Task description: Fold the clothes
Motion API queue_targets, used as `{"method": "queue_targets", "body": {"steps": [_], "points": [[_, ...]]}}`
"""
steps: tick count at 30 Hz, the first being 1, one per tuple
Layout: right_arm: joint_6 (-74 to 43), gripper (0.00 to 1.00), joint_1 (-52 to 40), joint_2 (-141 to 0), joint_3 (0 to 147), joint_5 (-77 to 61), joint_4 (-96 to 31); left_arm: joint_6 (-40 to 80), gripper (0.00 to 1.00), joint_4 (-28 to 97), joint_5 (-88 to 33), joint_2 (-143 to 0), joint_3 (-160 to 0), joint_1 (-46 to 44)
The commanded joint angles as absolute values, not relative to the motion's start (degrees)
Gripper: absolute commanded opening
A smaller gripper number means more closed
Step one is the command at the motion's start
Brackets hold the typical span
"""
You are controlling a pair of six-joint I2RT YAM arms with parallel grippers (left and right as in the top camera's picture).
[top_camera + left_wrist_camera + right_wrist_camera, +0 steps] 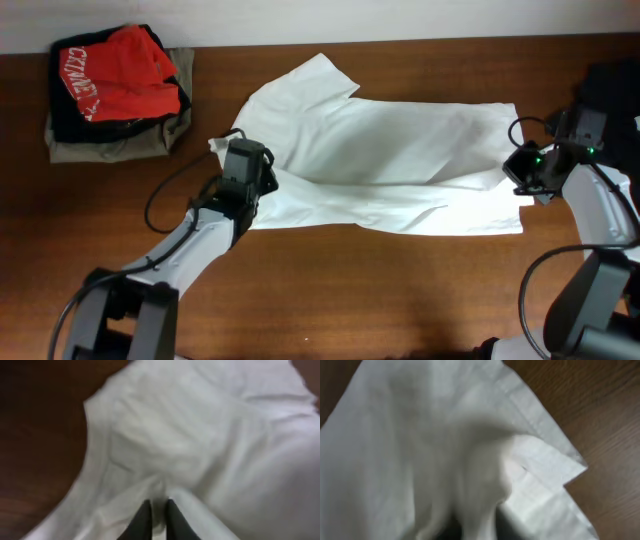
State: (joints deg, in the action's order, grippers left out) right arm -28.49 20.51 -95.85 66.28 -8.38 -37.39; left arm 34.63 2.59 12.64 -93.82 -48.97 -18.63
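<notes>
Cloth from one pincer to the other: the white T-shirt (400, 160) lay spread on the brown table (380, 300), its whole width stretched between the two arms. It was plain, with no print, and so thin that soft shadows showed in every ripple. One sleeve (320, 75) stuck out on the far side of the left pincer (159, 517), pointing away from it. A long shallow crease ran from that pincer across toward the right pincer (517, 172).

The left pincer hung a little above the table at the shirt's edge. Its dark fingers (142, 522) stood a narrow slit apart, with a raised ridge of white fabric running into the slit — whether they nipped it or only straddled it could not be told. The wrist picture there was blurred.

The right pincer sat at the opposite edge, over the hem (555, 467), whose stitched band and squared corner lay just ahead of it and to its right. Fabric rose in a bunched hump toward its tips, which were almost wholly hidden beneath — so its opening could not be told.

Well beyond the left pincer, apart from the shirt, sat a small pile (110, 140) topped by a red garment (125, 75).
</notes>
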Motion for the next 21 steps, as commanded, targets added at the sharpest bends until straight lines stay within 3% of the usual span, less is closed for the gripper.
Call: {"method": "queue_targets", "body": {"steps": [1, 7, 11, 13, 14, 16, 21], "points": [[-25.7, 0.91, 20.3, -95.9, 67.9, -7.0, -37.8, 33.8, 0.97, -0.1, 22.0, -96.3, -49.4, -18.3], [-23.3, 0.99, 20.1, -95.6, 87.0, -7.7, -57.6, 20.5, 0.99, 1.1, 22.8, -89.5, -54.2, -16.7], [-18.2, 0.98, 18.1, -96.5, 88.3, -11.8, -58.6, 20.0, 0.94, -2.7, 15.2, -89.4, -56.4, -16.7], [-18.0, 0.65, 16.4, -98.3, 87.3, -11.8, -59.6, 20.0, 0.56, -3.8, 15.1, -90.8, -56.4, -16.7], [-18.0, 0.4, 15.4, -99.7, 86.8, -11.8, -60.9, 20.0, 0.38, -2.1, 13.4, -91.8, -56.4, -16.7], [-18.0, 0.04, 13.2, -102.7, 85.7, -11.8, -65.0, 20.0, 0.17, 7.1, 5.3, -92.4, -56.4, -16.8], [-18.0, 0.04, 10.6, -106.4, 77.8, -11.8, -61.9, 19.7, 0.11, 21.0, 0.8, -93.2, -56.4, -16.7]]}}
